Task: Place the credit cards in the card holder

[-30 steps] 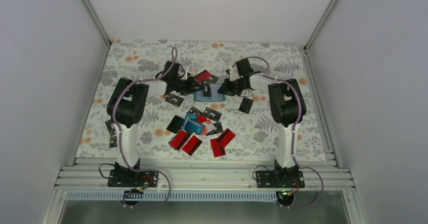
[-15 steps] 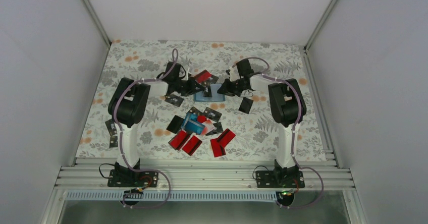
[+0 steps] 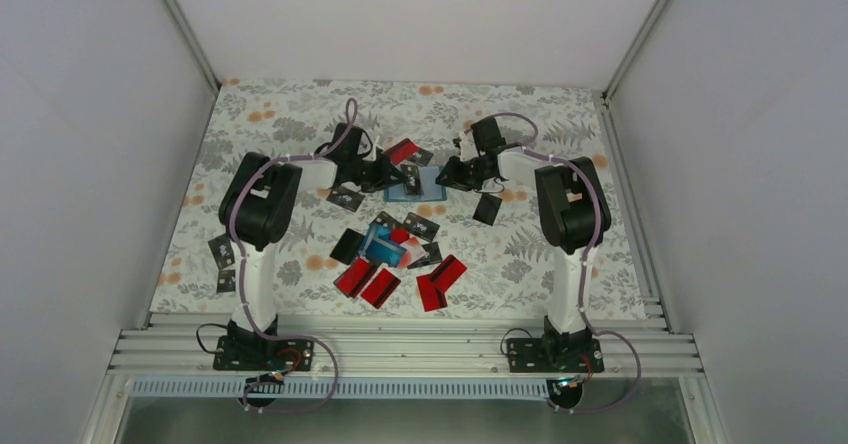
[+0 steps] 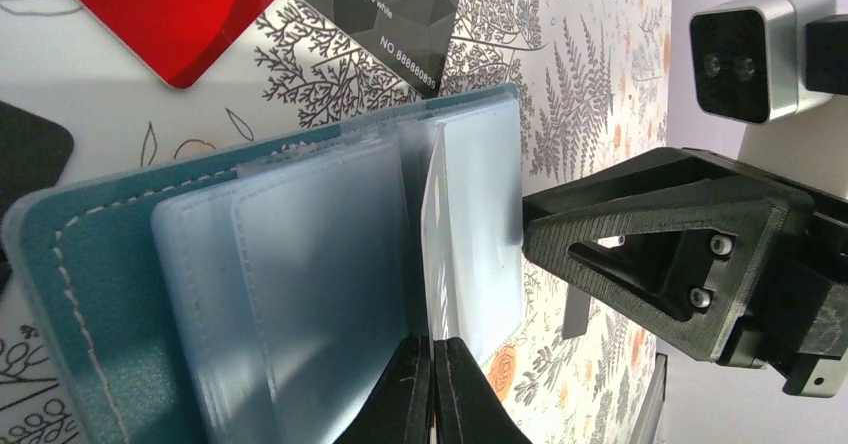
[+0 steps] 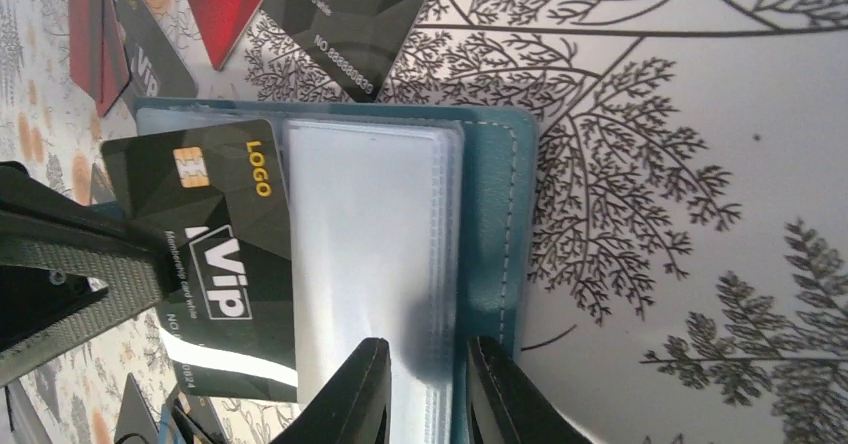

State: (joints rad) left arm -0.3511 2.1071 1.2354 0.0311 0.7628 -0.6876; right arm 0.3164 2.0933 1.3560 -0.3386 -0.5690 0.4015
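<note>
Squareness counts: your left hand [image 4: 432, 364] is pinching the black VIP card [image 5: 215, 254]; be feeding it level toward 3 o'clock into the card holder [image 5: 495, 214].

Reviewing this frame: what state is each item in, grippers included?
Card holder: lying open, clear sleeves exposed.
VIP card: pinched, on edge at the sleeves; whether it has entered one is unclear.
Left gripper: shut on the VIP card.
Right gripper: jaws narrowly apart astride the holder's stitched edge; grip unclear.
Other cards: loose, lying flat.
</note>
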